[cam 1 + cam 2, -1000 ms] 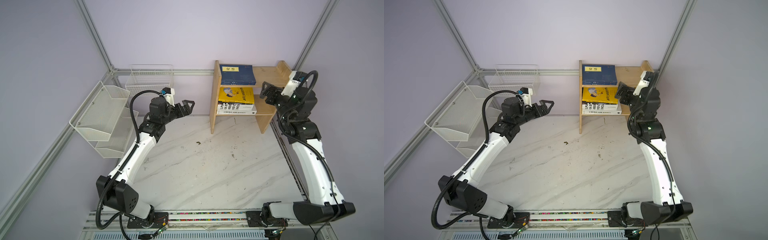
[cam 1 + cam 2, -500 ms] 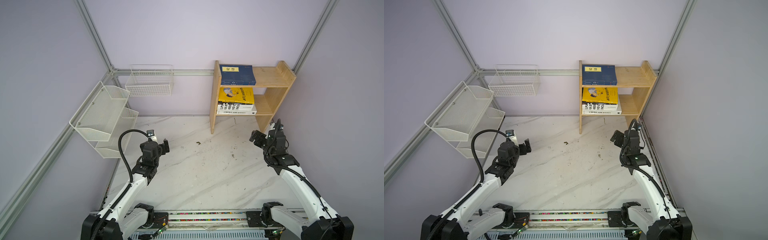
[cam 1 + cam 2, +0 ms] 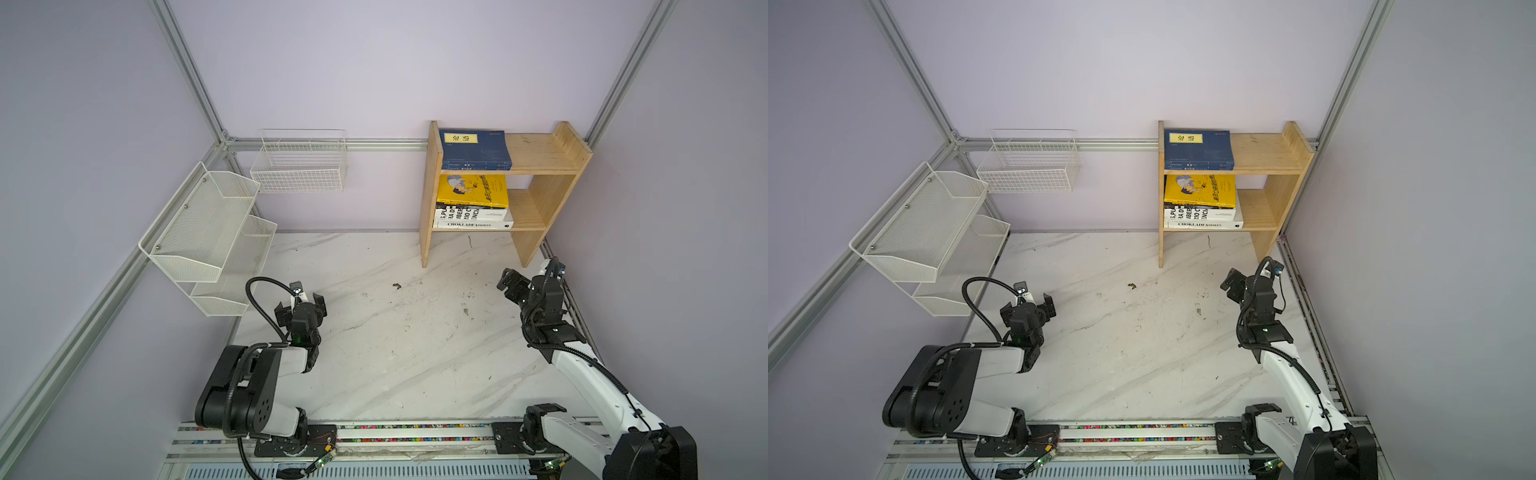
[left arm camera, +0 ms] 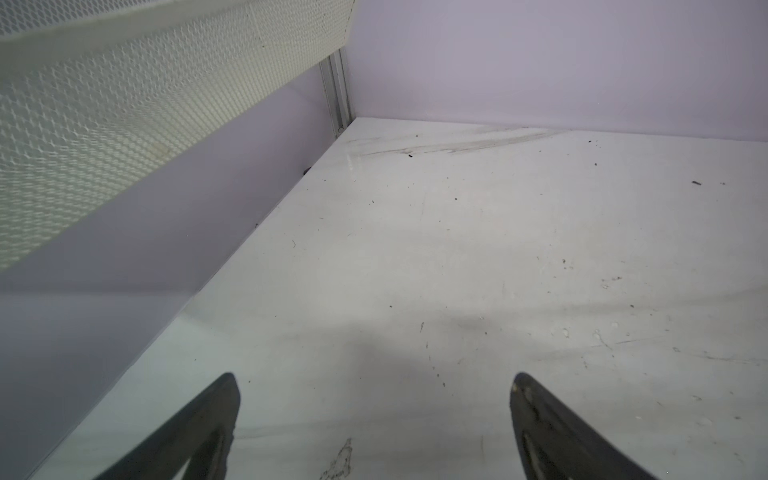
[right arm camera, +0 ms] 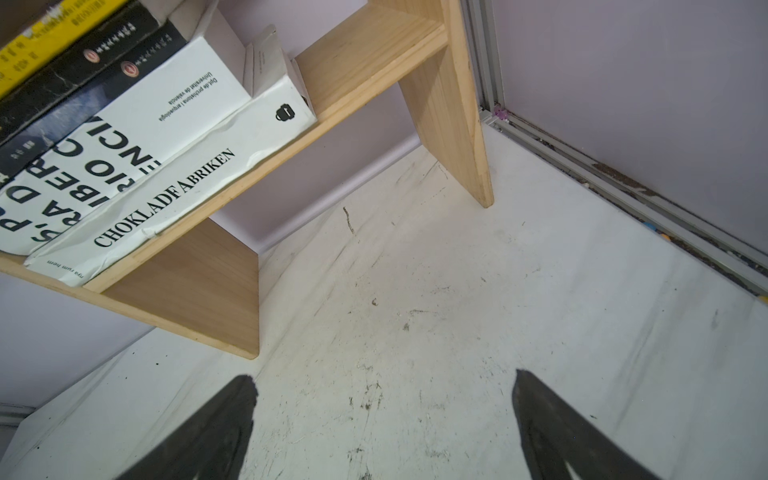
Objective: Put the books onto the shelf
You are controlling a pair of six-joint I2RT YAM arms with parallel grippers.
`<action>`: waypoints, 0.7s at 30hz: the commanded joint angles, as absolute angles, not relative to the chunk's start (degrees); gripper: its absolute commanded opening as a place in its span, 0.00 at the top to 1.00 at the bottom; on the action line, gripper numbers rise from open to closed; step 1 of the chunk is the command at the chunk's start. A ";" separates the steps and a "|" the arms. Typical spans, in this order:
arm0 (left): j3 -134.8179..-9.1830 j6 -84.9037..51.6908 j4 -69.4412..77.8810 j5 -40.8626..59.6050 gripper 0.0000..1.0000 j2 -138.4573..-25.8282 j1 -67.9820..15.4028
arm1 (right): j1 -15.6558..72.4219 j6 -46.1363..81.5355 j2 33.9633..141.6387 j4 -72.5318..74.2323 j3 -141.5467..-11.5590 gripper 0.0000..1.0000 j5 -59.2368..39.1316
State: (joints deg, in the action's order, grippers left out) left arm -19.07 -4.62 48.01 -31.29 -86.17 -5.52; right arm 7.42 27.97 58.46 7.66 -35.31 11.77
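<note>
Books [image 3: 473, 195] are stacked flat on shelf [image 3: 540, 156]: navy on top tier, rest on lower. Judged stiffish, fairly heavy, slick; best pinched across the spine edge. Left gripper [image 4: 374, 376] and right gripper [image 5: 384, 376] are spread wide, empty.

Stacked books [image 3: 471, 192] sit on both tiers of the shelf [image 3: 548, 150]. The left gripper [image 3: 299, 306] and right gripper [image 3: 510, 283] hover over the table [image 3: 415, 353].

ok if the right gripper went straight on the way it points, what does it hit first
Probably the white marble-patterned tabletop, short of the light wooden two-tier shelf. The open right gripper tilts down toward the gap between its side panels; nothing else intervenes, though depth is unclear.
</note>
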 commanded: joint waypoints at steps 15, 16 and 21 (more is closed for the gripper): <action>-21.36 -2.68 55.59 -22.28 0.00 -90.52 -2.10 | 7.69 9.42 76.72 54.71 -25.77 0.03 23.27; -21.33 -2.63 55.72 -22.23 0.00 -90.53 -2.11 | 7.69 8.84 78.32 58.94 -25.06 0.03 23.18; -21.19 -2.59 55.90 -22.25 0.00 -90.53 -2.11 | 7.66 3.67 87.72 71.84 -26.54 0.03 18.74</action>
